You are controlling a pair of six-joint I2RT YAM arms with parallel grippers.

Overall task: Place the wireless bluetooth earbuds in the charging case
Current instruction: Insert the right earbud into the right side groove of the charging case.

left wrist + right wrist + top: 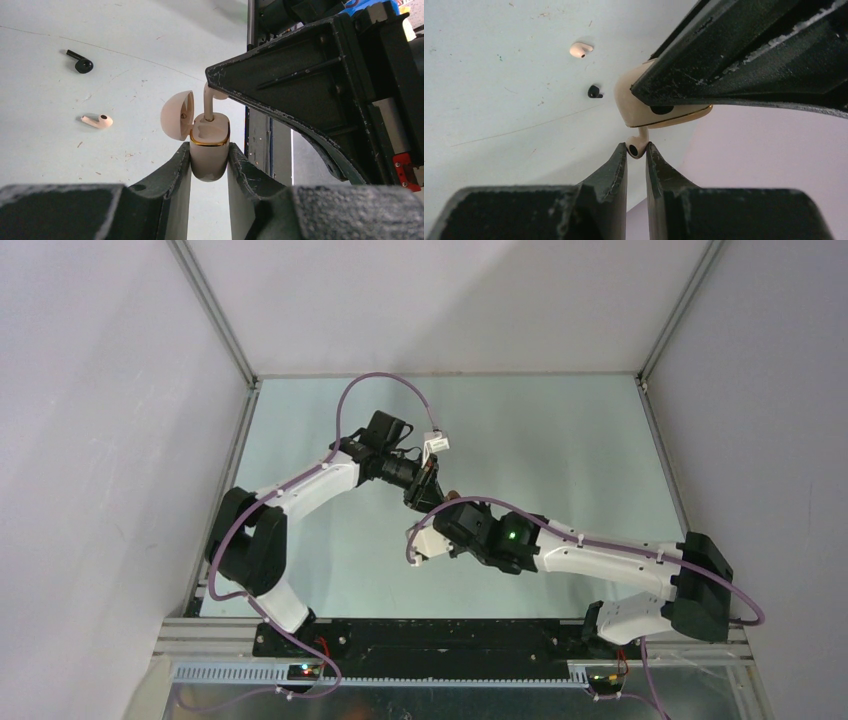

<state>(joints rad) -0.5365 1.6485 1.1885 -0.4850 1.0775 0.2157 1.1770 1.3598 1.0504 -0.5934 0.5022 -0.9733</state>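
My left gripper (210,150) is closed narrow on the charging case (210,134), one finger pressed to each side of its lower body. The case stands upright above the table (130,30), near the middle of the work area, with its gold-rimmed mouth facing up. Its lid (176,115) is swung open to the left in my left wrist view.

My right gripper (636,148) is pinched nearly closed on the head of a cream earbud (638,145). That earbud hangs right over the case, its stem pointing down to the mouth and touching one of the two slots. I cannot tell how deep the tip sits.

Two more earbuds lie loose on the table, well apart from the case. A cream one (98,120) lies on its side to the left of the case in my left wrist view, and a black one (81,63) lies farther off beyond it. The two arms meet fingertip to fingertip near the table's centre.
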